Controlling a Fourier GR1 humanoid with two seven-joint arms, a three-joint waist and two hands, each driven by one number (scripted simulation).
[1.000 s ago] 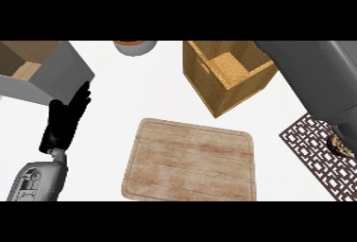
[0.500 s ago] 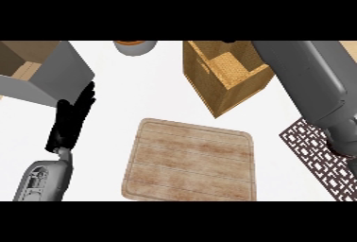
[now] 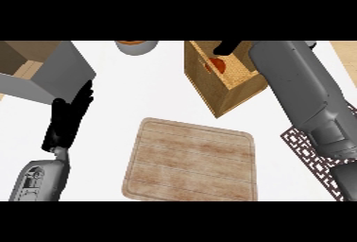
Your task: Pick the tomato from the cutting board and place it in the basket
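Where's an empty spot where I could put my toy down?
The cutting board is bare. White counter lies free between the left hand and the basket. The right side is crowded: the right arm runs beside the basket, over the patterned mat.

The small round red tomato [image 3: 216,64] sits inside the tan woven basket [image 3: 206,85], close to one inner wall. Only part of it shows. The basket is a deep box with an open top. The pale wooden cutting board with rounded corners [image 3: 188,160] lies flat just beside the basket, not touching it.
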